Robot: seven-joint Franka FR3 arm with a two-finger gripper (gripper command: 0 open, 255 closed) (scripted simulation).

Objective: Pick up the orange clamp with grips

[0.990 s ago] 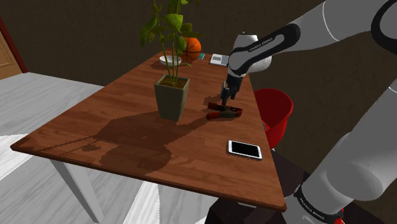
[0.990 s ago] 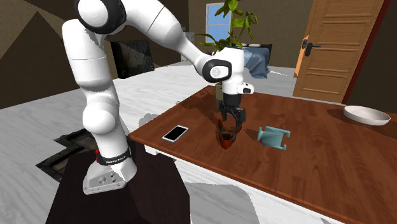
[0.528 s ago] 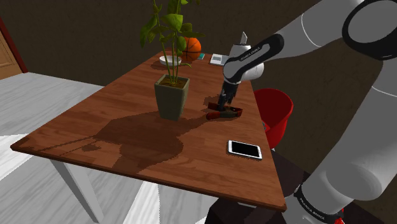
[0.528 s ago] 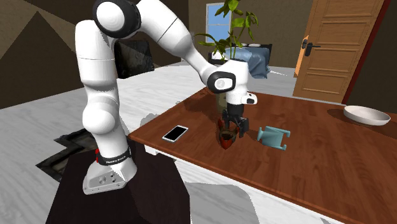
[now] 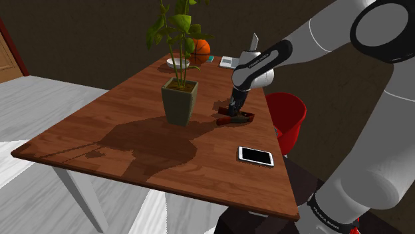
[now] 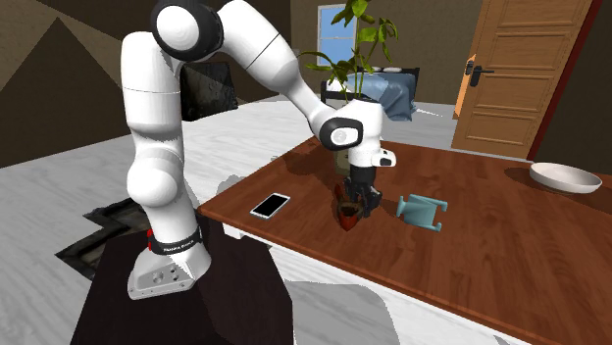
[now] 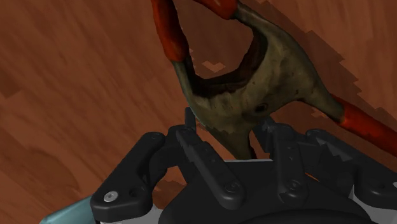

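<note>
Gripper (image 5: 233,112) (image 6: 358,200) (image 7: 226,121) was seen lower than it was half a second before, brought right down onto the clamp (image 5: 242,119) (image 6: 346,218) (image 7: 242,83). A second before, it was held a little above the clamp. In the wrist view, the two black fingers (image 7: 191,130) were set a little apart, with the narrow end of the clamp's dark body between them. Thin strips of wood were seen between the clamp and each finger, so the clamp was not yet squeezed.

The clamp was found lying flat on the brown table (image 5: 133,139), in the same spot as before. Its handles were covered with red grips (image 7: 167,28) and were spread away from the gripper. It was placed just beside the plant pot (image 5: 179,103), on the shoulder view's right. The phone (image 5: 256,156) (image 6: 270,205) was left where it had been, near the table's edge and apart from the clamp.
</note>
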